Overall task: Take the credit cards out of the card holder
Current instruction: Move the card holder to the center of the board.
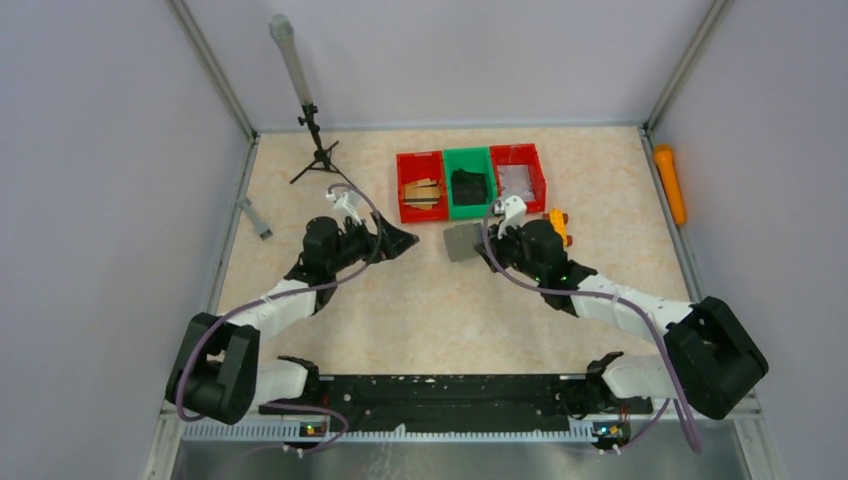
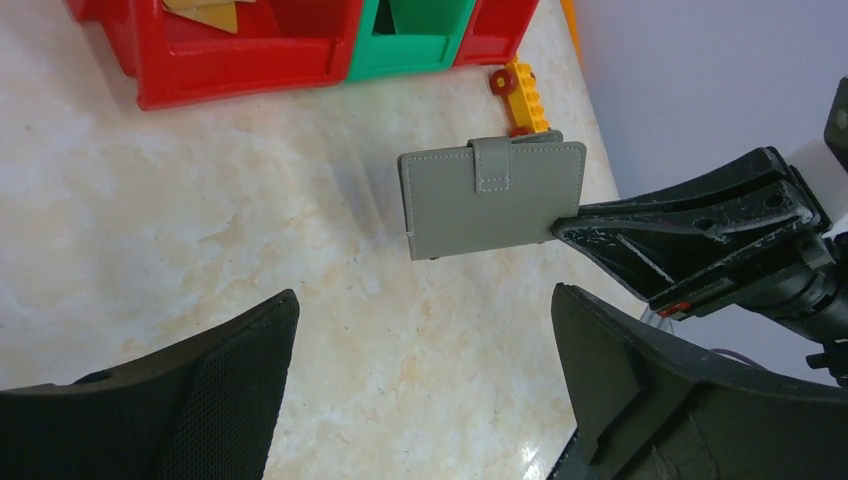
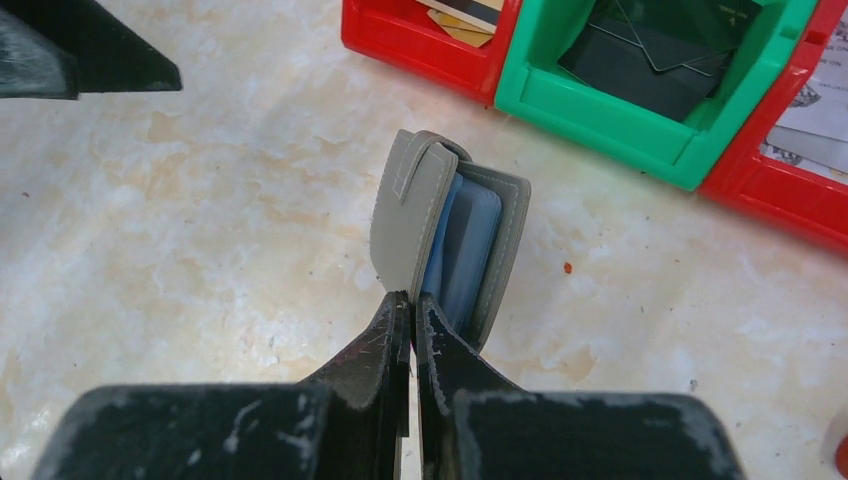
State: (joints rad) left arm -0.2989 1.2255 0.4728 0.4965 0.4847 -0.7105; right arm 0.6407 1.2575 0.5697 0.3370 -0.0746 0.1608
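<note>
Just near side of green bin (image 1: 468, 152), card holder (image 3: 445, 235) hangs pinched by one cover in R gripper (image 3: 410, 300), clamped tight, so it gapes; L gripper (image 2: 422, 300), jaws wide, faces it, prob. ready for cards.

I can read no words or numbers anywhere. The papers (image 3: 812, 112) in the red bin (image 3: 775, 192) carry print, too small and blurred to read.

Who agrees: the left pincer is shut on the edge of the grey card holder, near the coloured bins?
Wrong: it is the right pincer that is shut on the edge of the card holder, near the coloured bins; the right wrist view shows it.
</note>
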